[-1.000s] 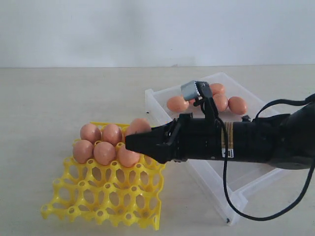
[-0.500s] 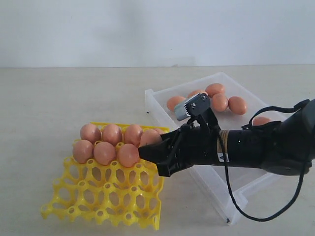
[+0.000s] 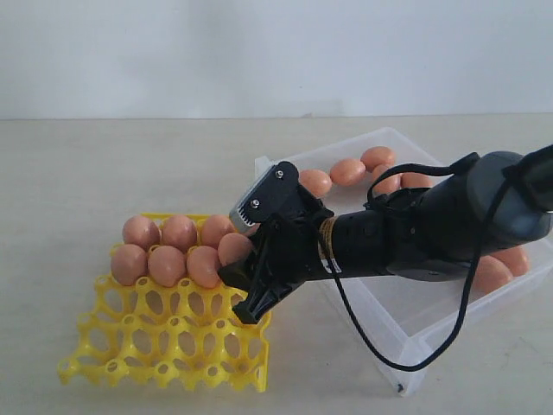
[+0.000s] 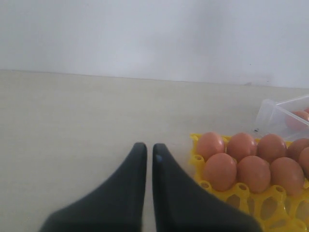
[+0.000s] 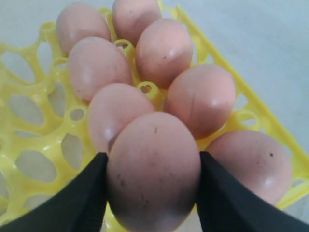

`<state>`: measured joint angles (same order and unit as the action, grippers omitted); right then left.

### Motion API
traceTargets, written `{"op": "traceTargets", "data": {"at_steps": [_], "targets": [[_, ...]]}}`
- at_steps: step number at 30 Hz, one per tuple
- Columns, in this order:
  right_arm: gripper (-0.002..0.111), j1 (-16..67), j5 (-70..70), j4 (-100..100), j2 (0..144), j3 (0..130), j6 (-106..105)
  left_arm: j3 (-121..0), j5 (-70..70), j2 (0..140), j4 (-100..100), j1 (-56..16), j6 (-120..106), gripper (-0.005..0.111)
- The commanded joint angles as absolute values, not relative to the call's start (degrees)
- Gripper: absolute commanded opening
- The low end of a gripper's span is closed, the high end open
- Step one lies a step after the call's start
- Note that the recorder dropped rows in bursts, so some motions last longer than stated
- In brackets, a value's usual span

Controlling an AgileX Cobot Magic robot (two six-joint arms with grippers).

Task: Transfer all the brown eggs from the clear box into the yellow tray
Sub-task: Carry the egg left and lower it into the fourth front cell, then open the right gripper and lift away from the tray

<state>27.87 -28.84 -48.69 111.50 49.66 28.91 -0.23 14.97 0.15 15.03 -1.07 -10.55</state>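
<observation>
Clamping brown egg [image 5: 154, 193] in R gripper [image 5: 152, 155], jaws wide, above yellow tray [image 3: 164, 363], 2nd row. Seven seated; approx seven visible in clear box [image 3: 415, 341]. L gripper [image 4: 146, 151] pinched together, empty.

Right arm [image 3: 432, 229]: thick black cylindrical housing, slight sheen, bulbous joint at 3 o'clock end. Narrow gold-orange band [image 3: 328, 246] round wrist, print unreadable. Grey metal camera bracket [image 3: 262, 197] at 11 o'clock of wrist, two silver screws, ribbed edge. Thin black cable [image 3: 359, 333] loops out toward 5 o'clock; second loop at 12 o'clock. Right gripper [image 5: 153, 188]: matte black wedge fingers [image 5: 79, 198]. Left gripper [image 4: 147, 151]: two matte black tapered fingers, tiny bluish fleck near one tip.
</observation>
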Motion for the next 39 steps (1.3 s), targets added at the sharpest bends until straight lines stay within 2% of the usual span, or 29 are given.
{"op": "traceTargets", "data": {"at_steps": [1, 8, 11, 12, 13, 15, 17, 23, 29, 31, 34, 36, 39], "targets": [[0.000, 27.9, -27.4, -47.7, 111.4, 50.0, 28.3, 0.0, 14.6, 0.0, 15.2, -1.3, -10.1, 0.004], [0.002, 27.9, -27.4, -50.0, 111.4, 50.0, 28.3, 0.0, 14.6, 0.0, 15.2, -1.3, -10.1, 0.004], [0.016, 27.9, -27.4, -50.0, 111.4, 50.0, 28.3, 0.0, 14.6, 0.0, 15.2, -1.3, -10.1, 0.004], [0.024, 27.9, -27.4, -50.0, 111.4, 50.0, 28.3, 0.0, 14.6, 0.0, 15.2, -1.3, -10.1, 0.004], [0.040, 27.9, -27.4, -50.0, 111.4, 50.0, 28.3, 0.0, 14.6, 0.0, 15.2, -1.3, -10.1, 0.004], [0.055, 27.9, -27.1, -49.7, 111.4, 50.0, 28.9, 0.0, 14.6, 0.0, 15.2, -1.3, -10.1, 0.004], [0.059, 27.9, -25.5, -49.7, 111.4, 50.0, 30.2, 0.0, 14.6, 0.0, 15.2, -1.3, -10.1, 0.004], [0.058, 28.0, -22.8, -49.7, 108.4, 50.0, 33.0, 0.0, 14.6, 0.0, 15.2, -1.3, -10.1, 0.004], [0.058, 28.0, -20.0, -48.0, 94.7, 50.4, 39.8, 0.0, 14.6, 0.0, 15.2, -1.3, -10.1, 0.004], [0.058, 28.0, -12.4, -46.5, 92.2, 52.6, 39.1, 0.0, 14.6, 0.0, 15.2, -1.3, -10.1, 0.004], [0.058, 28.0, 7.5, -46.5, 91.5, 59.5, 38.0, 0.0, 14.6, 0.0, 15.2, -1.3, -10.1, 0.004], [0.058, 27.7, 22.8, -47.4, 93.5, 66.0, 34.3, 0.0, 14.6, 0.0, 15.2, -1.3, -10.1, 0.004], [0.058, 25.7, 38.2, -46.7, 99.3, 75.9, 26.9, 0.0, 14.6, 0.0, 15.2, -1.3, -10.1, 0.004]]}}
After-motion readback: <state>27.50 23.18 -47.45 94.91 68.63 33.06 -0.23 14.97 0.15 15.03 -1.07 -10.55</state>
